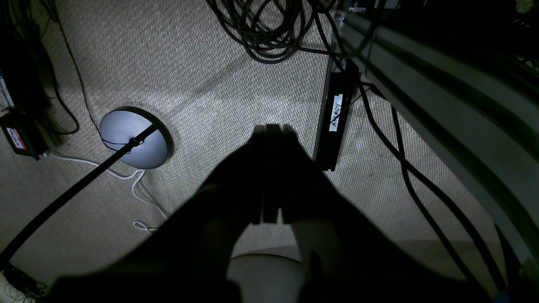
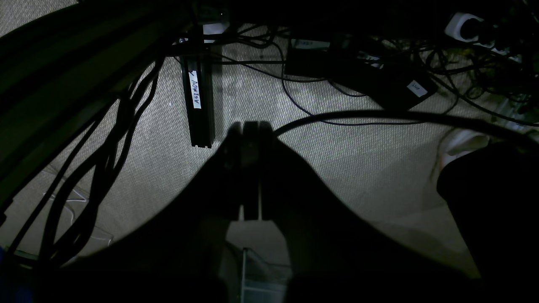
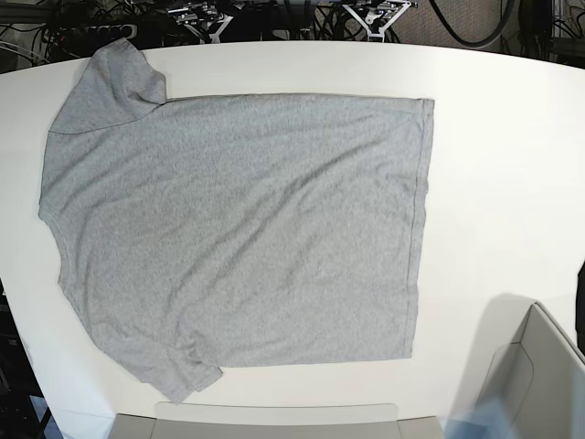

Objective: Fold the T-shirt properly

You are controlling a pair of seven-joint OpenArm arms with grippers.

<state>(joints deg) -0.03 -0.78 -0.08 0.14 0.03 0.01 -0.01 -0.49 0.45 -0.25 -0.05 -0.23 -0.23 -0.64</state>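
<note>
Cables [image 1: 269, 33] crowd the carpet beneath both pinched-together claws, left [image 1: 271, 130] and right [image 2: 249, 126]; T-shirt [image 3: 247, 229] lies flat on table [image 3: 503, 137].

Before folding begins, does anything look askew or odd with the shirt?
The T-shirt lies spread flat on the white table, plain side up, with diagonal wrinkles; the near sleeve is bunched. Otherwise nothing stands out.
</note>
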